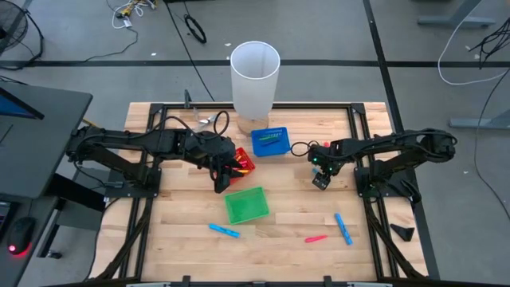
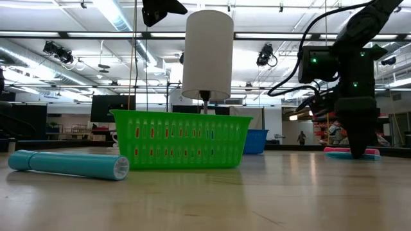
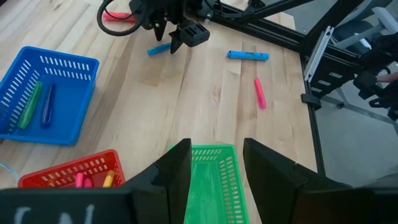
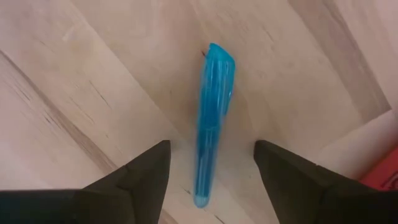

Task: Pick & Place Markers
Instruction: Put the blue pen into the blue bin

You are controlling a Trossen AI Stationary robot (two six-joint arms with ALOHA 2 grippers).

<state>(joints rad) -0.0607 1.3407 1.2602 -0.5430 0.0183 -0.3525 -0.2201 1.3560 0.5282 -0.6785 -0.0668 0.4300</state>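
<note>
the right gripper (image 1: 320, 180) hangs with fingers spread wide right of the bench's (image 1: 287, 239) middle, a blue marker (image 4: 212, 121) lying flat between and just past its fingertips, not held. the left gripper (image 3: 214, 163), fingers partly apart and holding nothing, hovers over the green basket (image 1: 245, 204) beside the red basket (image 1: 243, 162). a second blue marker (image 1: 224, 230), a third (image 1: 343, 229) and a pink marker (image 1: 315, 237) lie loose near the front; the blue basket (image 1: 270, 141) holds more.
</note>
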